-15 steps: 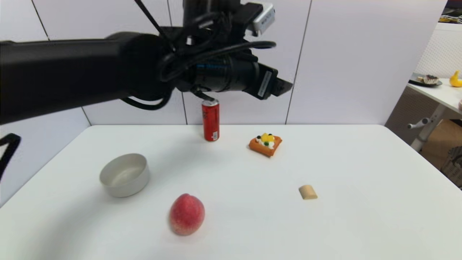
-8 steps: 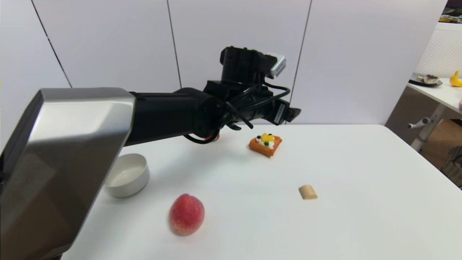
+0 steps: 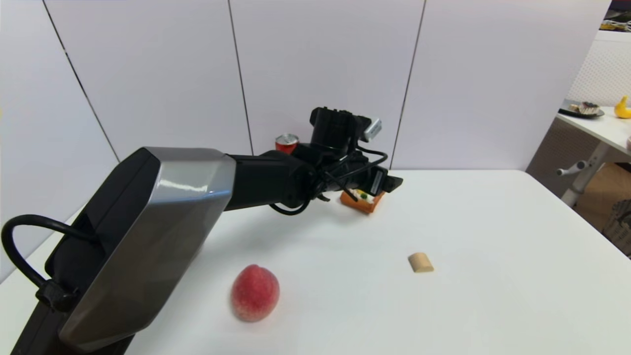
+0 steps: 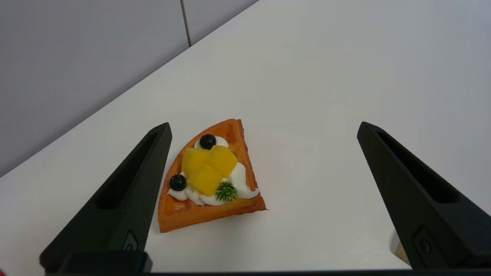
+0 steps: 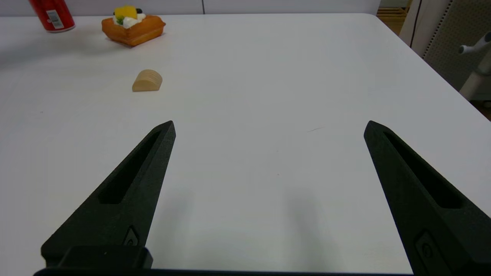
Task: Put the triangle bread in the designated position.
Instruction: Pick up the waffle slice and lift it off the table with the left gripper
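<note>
The triangle bread [image 4: 211,180] is an orange-brown wedge with yellow fruit, white cream and dark berries, lying flat on the white table [image 3: 493,236] near the back. My left gripper [image 4: 264,128] hovers just above it, open wide; the bread sits close to one finger [image 4: 134,184] and far from the other. From the head, the left gripper [image 3: 392,183] covers the top of the bread [image 3: 364,202]. My right gripper [image 5: 268,124] rests low and open over the near right part of the table, holding nothing, with the bread [image 5: 132,28] far ahead of it.
A red can [image 3: 286,143] stands at the back, mostly behind the left arm. A peach [image 3: 255,293] lies near the front and a small tan block [image 3: 420,262] to the right of centre. The left arm's big silver elbow [image 3: 148,236] fills the left side.
The left arm has swung down and forward, bringing its gripper from high above the bread down to just over it. The arm now hides the white bowl. The objects have not moved.
</note>
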